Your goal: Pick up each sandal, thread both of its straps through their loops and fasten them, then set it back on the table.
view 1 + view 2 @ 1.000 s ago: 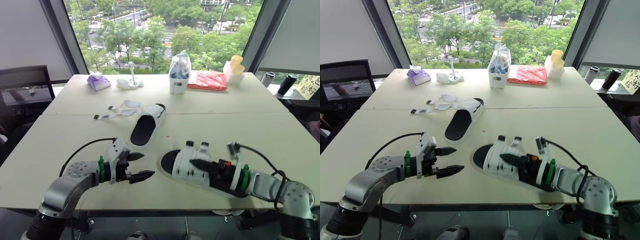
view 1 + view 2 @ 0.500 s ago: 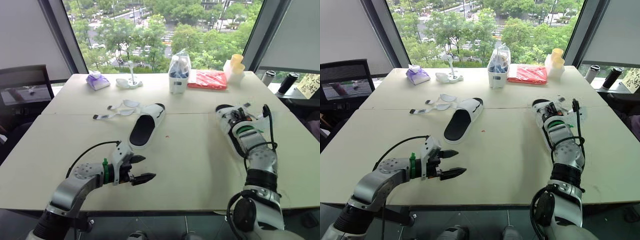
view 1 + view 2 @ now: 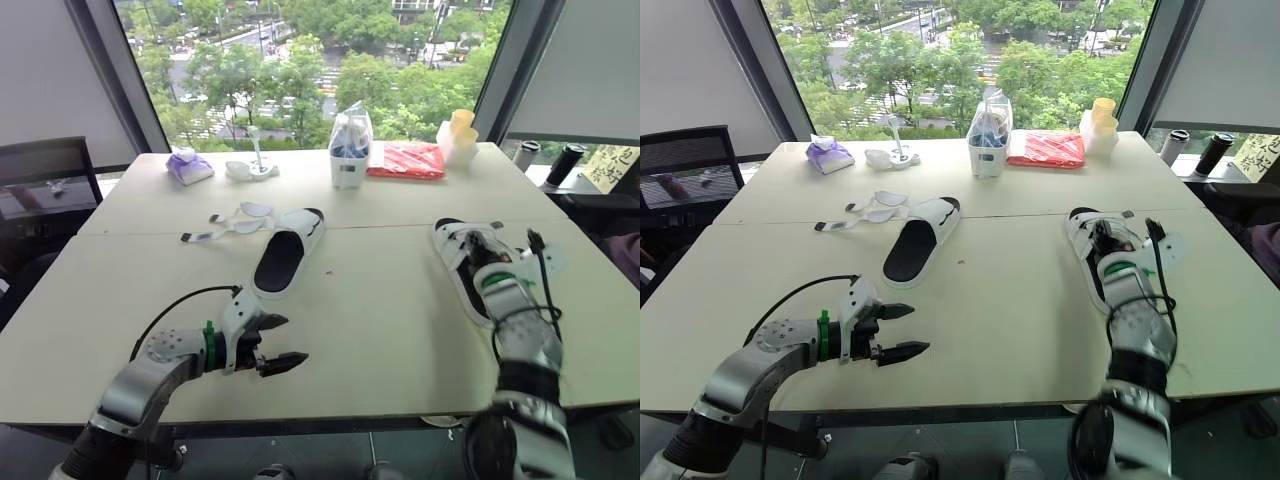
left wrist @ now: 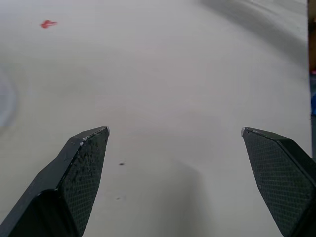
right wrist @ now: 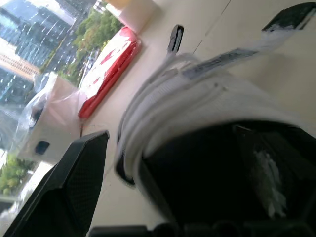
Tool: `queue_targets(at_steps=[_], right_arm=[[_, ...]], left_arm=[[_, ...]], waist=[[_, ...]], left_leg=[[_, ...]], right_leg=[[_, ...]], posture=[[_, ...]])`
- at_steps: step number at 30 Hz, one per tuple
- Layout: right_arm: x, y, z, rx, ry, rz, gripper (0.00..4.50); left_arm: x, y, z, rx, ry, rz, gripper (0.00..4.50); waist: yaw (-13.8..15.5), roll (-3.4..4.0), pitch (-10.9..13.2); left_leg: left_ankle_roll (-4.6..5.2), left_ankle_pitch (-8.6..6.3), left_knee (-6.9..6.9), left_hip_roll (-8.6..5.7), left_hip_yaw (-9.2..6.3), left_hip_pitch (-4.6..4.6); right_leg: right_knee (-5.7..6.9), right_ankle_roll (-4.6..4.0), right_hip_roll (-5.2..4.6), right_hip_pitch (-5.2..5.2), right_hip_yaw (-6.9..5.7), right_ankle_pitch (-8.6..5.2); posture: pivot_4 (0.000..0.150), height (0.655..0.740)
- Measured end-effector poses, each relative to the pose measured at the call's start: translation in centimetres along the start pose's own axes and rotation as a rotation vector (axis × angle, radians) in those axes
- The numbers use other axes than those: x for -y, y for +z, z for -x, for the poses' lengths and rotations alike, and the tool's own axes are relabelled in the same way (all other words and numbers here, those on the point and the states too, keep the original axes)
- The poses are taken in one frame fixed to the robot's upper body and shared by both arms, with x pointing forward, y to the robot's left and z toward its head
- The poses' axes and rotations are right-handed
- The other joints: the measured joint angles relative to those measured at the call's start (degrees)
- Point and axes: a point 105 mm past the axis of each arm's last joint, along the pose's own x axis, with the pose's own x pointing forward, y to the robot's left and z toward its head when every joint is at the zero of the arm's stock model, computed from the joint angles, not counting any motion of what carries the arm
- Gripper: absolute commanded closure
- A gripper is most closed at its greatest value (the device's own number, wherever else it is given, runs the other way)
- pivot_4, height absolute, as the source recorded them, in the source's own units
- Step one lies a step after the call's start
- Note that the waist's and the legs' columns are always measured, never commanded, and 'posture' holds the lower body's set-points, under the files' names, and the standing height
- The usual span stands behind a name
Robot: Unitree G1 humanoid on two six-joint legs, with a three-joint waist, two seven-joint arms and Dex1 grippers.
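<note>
White loose-strapped sandal [image 3: 285, 255] lies near, ahead of left gripper [image 3: 295, 338], long axis pointing away; jaws wide apart, empty

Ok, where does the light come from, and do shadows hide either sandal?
Eye views: daylight from the window behind, table evenly lit, middle sandal and right sandal both plain. Left wrist view: a faint shadow on the table at the open left pincer. Right wrist view: the right sandal's inside lies in deep shadow.

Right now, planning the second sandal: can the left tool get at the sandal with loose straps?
Probably yes: the left tool is open, with nothing on the table between it and that sandal.
</note>
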Motion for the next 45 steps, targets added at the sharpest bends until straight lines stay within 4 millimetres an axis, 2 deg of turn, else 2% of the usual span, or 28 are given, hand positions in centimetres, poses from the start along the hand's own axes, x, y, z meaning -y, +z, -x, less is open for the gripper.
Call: queue_targets(at_steps=[3, 6, 8, 10, 14, 18, 23, 26, 29, 31, 33, 38, 42, 45], right_arm=[[-1.2, 0.1, 4.1, -0.035, 0.098, 0.058, 0.03], [-4.7, 0.7, 7.8, -0.090, 0.327, 0.139, 0.03], [-6.5, -0.1, 10.2, -0.191, 0.483, 0.144, 0.03], [-7.9, -2.0, 12.8, -0.360, 0.638, 0.114, 0.03], [-10.0, -4.2, 14.9, -0.529, 0.809, 0.138, 0.03], [-12.4, -5.6, 15.2, -0.556, 0.920, 0.169, 0.03], [-14.3, -5.9, 14.5, -0.496, 0.971, 0.174, 0.03], [-14.8, -5.4, 14.2, -0.450, 0.978, 0.182, 0.00], [-15.0, -5.5, 14.1, -0.431, 0.977, 0.178, 0.00], [-14.8, -5.5, 14.0, -0.421, 0.965, 0.183, 0.00], [-14.3, -5.6, 13.9, -0.420, 0.944, 0.189, 0.00], [-13.3, -5.6, 13.7, -0.419, 0.917, 0.271, 0.00], [-11.3, -4.8, 13.5, -0.431, 0.899, 0.415, 0.00], [-8.6, -3.2, 12.1, -0.434, 0.828, 0.591, 0.00]], left_arm=[[-2.3, 1.8, 0.1, 0.040, 0.104, -0.066, 0.00], [-4.8, 3.3, 0.4, 0.065, 0.226, -0.124, 0.00], [-6.2, 4.2, 0.4, 0.072, 0.284, -0.157, 0.00], [-7.8, 5.3, 0.3, 0.078, 0.353, -0.211, 0.00], [-11.2, 6.9, -1.1, 0.016, 0.489, -0.435, 0.00], [-13.9, 7.1, -4.0, -0.104, 0.562, -0.686, 0.00], [-15.3, 7.1, -6.7, -0.238, 0.624, -0.874, 0.00], [-15.3, 7.4, -8.0, -0.298, 0.654, -0.963, 0.88], [-14.9, 7.4, -9.0, -0.328, 0.658, -1.022, 2.43], [-14.8, 7.0, -9.1, -0.346, 0.660, -1.037, 3.49], [-14.9, 7.5, -9.1, -0.345, 0.670, -1.060, 4.47], [-14.7, 7.5, -9.1, -0.355, 0.625, -1.113, 4.47], [-13.5, 7.9, -8.7, -0.293, 0.463, -1.352, 4.47], [-11.0, 7.8, -7.7, -0.166, 0.229, -1.608, 4.47]], waist=[[-0.3, 0.02, 0.0], [-0.7, -0.06, 0.0], [-0.5, -0.12, 0.0], [-0.3, -0.22, 0.0], [0.0, -0.47, 0.1], [0.1, -0.81, 0.2], [0.3, -1.13, 0.4], [0.4, -1.19, 0.4], [0.6, -1.20, 0.4], [0.7, -1.21, 0.4], [0.9, -1.21, 0.5], [1.0, -1.23, 0.5], [1.2, -1.24, 0.5], [1.2, -1.25, 0.5]], left_leg=[[0.00, 0.00, 0.00, 0.01, 0.13, 0.05], [0.01, 0.00, 0.09, 0.05, 0.20, 0.17], [0.01, 0.00, 0.16, 0.16, 0.23, 0.21], [0.01, 0.00, 0.33, 0.34, 0.25, 0.18], [0.00, -0.01, 0.75, 0.41, 0.28, 0.04], [0.00, -0.01, 0.81, 0.41, 0.31, -0.07], [0.24, -0.17, 0.73, 0.30, 0.32, -0.27], [0.38, -0.26, 0.70, -0.08, 0.30, -0.30], [0.46, -0.31, 0.72, -0.15, 0.33, -0.30], [0.46, -0.31, 0.75, -0.14, 0.32, -0.30], [0.45, -0.31, 0.76, -0.13, 0.31, -0.29], [0.45, -0.31, 0.86, -0.11, 0.33, -0.28], [0.44, -0.32, 0.82, -0.11, 0.35, -0.29], [0.42, -0.33, 0.76, -0.12, 0.44, -0.28]], right_leg=[[0.03, 0.01, 0.00, -0.07, 0.19, -0.01], [0.05, 0.07, 0.07, -0.03, 0.29, -0.06], [0.06, 0.13, 0.12, 0.10, 0.22, -0.12], [0.06, 0.08, 0.23, 0.17, 0.15, -0.10], [0.05, -0.01, 0.28, 0.24, 0.06, -0.02], [-0.07, 0.15, 0.28, 0.18, 0.07, 0.14], [-0.21, 0.49, 0.28, 0.06, 0.06, 0.39], [-0.14, 0.65, 0.11, 0.02, 0.07, 0.33], [-0.12, 0.72, 0.05, 0.02, 0.12, 0.29], [-0.10, 0.72, 0.05, 0.02, 0.11, 0.29], [-0.09, 0.72, 0.05, 0.02, 0.10, 0.29], [-0.09, 0.71, 0.05, 0.03, 0.11, 0.30], [-0.11, 0.71, 0.04, 0.02, 0.13, 0.30], [-0.17, 0.71, -0.02, 0.02, 0.21, 0.30]], posture=[[0.150, 0.7400], [0.150, 0.7400], [0.150, 0.7400], [0.150, 0.7400], [0.150, 0.7400], [0.150, 0.7400], [0.150, 0.7400], [0.150, 0.7400], [0.150, 0.7400], [0.150, 0.7400], [0.150, 0.7400], [0.150, 0.7400], [0.150, 0.7400], [0.150, 0.7400]])
